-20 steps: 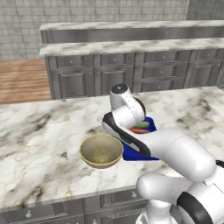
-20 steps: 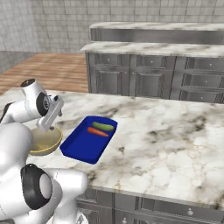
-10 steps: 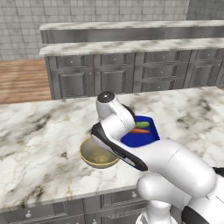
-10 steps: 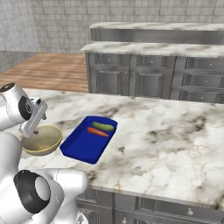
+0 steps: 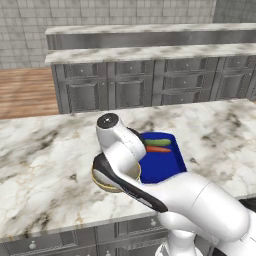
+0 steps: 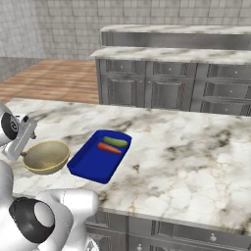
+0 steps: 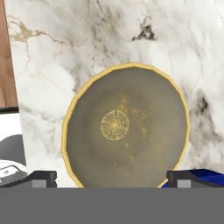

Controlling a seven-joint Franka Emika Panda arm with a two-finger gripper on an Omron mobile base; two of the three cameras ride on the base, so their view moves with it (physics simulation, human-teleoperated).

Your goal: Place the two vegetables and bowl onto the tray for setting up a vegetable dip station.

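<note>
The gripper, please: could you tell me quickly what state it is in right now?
Gripper: open, holding nothing, poised above the bowl.

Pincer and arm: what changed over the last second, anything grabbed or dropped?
The arm swung away from the tray, toward the left of both base views, bringing the pincer above the bowl; the hand view looks straight down into it. The pincer stayed open, with nothing taken or released. The cucumber and carrot lie on the tray as before, and the bowl has not moved on the counter.
</note>
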